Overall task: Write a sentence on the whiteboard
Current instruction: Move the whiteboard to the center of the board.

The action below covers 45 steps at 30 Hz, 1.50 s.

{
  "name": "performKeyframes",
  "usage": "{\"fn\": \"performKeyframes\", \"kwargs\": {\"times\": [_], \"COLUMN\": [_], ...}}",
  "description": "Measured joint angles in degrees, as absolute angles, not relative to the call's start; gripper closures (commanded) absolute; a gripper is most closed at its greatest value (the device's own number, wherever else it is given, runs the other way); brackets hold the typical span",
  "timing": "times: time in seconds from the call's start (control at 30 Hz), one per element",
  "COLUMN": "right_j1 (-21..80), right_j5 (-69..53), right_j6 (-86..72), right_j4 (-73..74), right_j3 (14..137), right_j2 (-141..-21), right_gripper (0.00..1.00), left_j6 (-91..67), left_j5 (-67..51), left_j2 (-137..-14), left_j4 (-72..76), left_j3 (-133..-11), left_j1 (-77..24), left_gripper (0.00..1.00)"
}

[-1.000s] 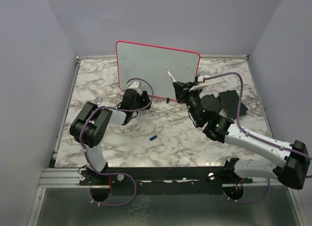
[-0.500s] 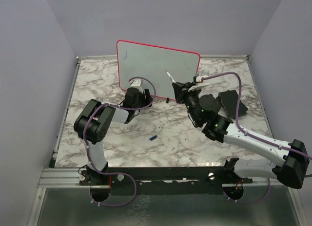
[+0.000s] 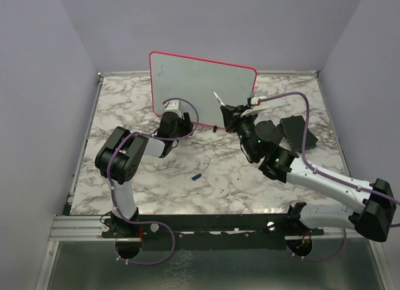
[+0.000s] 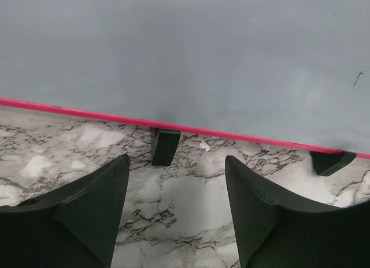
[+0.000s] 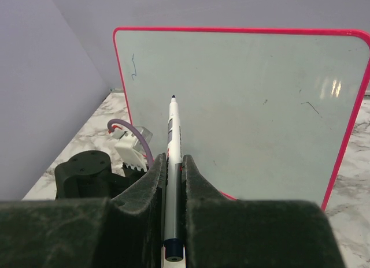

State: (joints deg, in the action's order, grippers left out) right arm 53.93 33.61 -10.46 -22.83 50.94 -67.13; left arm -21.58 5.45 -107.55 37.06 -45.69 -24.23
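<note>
Whiteboard (image 3: 200, 84) upright on marble table (image 3: 231, 184) btwn plain lavender walls (image 3: 206, 21).

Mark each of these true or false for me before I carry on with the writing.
1. The right pincer is shut on a white marker pen. True.
2. The left pincer grips the pink-framed rectangular whiteboard. False: it is open just short of the lower edge, with nothing between its fingers.
3. The whiteboard lies flat on the marble table. False: it stands upright on small black feet.
4. A small blue piece lies on the table, apart from the board. True.
5. A whole sentence fills the board. False: only a tiny blue mark near its top left corner and a few faint specks.
</note>
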Motion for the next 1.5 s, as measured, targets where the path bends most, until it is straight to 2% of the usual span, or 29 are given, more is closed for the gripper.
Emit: {"fn": "performKeyframes", "kwargs": {"times": [0.6, 1.1, 1.5], "right_j1": [53.9, 53.9, 53.9], "right_j5": [33.6, 33.6, 33.6], "right_j6": [-10.5, -10.7, -10.7], "right_j4": [-22.4, -22.1, -20.8], "right_j3": [51.2, 51.2, 51.1], "right_j2": [-67.7, -67.7, -66.2], "right_gripper": [1.00, 1.00, 1.00], "left_j6": [-17.9, -18.9, -21.7], "left_j5": [-0.5, -0.4, -2.9], "left_j2": [-110.7, -110.7, -105.1], "left_j4": [39.8, 41.1, 39.0], "left_j3": [-48.1, -47.4, -43.5], "left_j1": [-24.7, -34.3, -36.2], "left_gripper": [0.31, 0.31, 0.27]}}
